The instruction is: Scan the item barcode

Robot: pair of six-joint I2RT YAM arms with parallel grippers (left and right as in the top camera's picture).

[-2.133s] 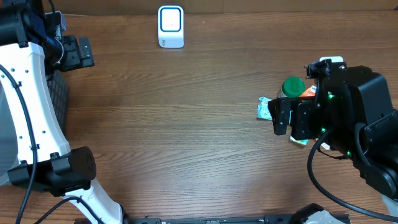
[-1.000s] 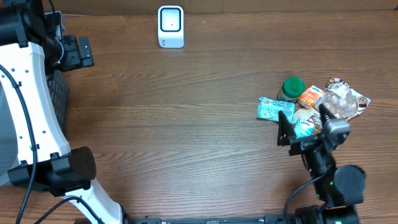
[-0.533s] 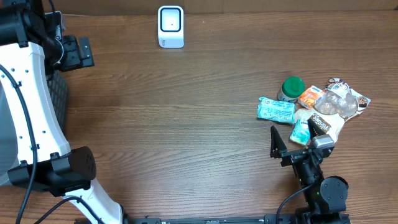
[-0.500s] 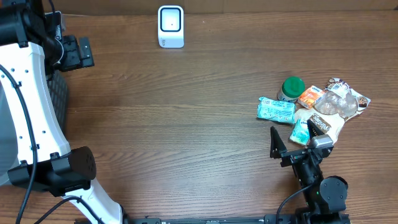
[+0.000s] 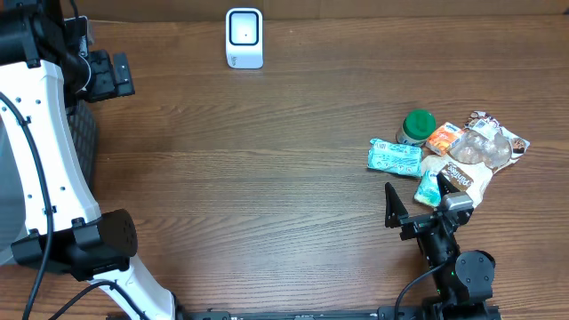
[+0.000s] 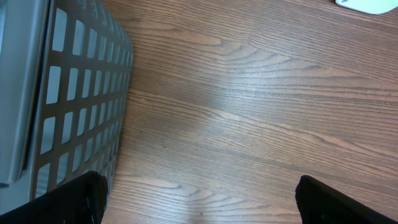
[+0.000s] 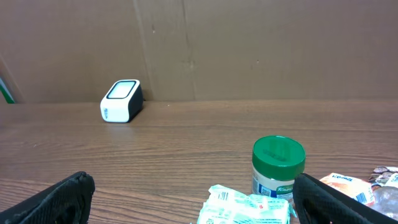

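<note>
The white barcode scanner stands at the back of the table, also in the right wrist view as the scanner. A pile of items lies at the right: a teal packet, a green-lidded jar, an orange packet and a clear bag. My right gripper sits low just in front of the pile, open and empty, facing the jar and teal packet. My left gripper is open and empty at the far left back, above bare wood.
A grey slotted basket stands at the table's left edge, right beside my left gripper; it shows from above as the basket. A brown cardboard wall closes off the back. A small teal packet lies nearest my right gripper.
My right arm has come down from over the pile and drawn back toward the table's front edge, uncovering the items. In the last half second it barely shifts. The left arm stays still.
</note>
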